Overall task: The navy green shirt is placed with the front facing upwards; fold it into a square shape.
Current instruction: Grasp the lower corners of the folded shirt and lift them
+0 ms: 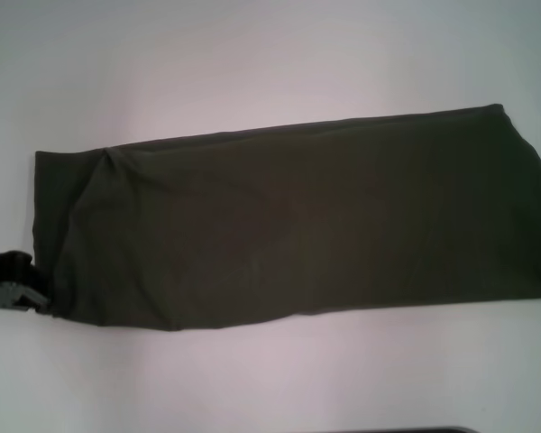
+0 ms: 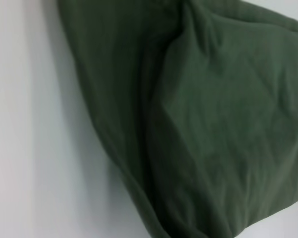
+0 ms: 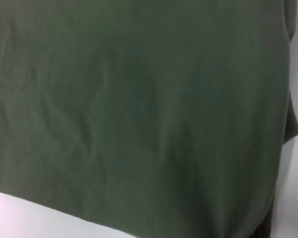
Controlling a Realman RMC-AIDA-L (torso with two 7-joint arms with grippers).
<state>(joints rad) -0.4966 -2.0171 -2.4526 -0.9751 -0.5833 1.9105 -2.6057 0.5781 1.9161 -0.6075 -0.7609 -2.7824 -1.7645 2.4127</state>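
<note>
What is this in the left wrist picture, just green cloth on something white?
Observer: The head view shows the whole thing. It is a shirt folded into one long strip, lying across a white table.
Visitor: Where is the arm carrying my camera?
Observer: The left gripper is at the strip's near left corner, right at the edge of the head view.
Visitor: And the other arm?
Observer: The right gripper does not show in the head view. Its own wrist camera is filled almost entirely with the shirt's smooth cloth, with a sliver of table at one corner.
</note>
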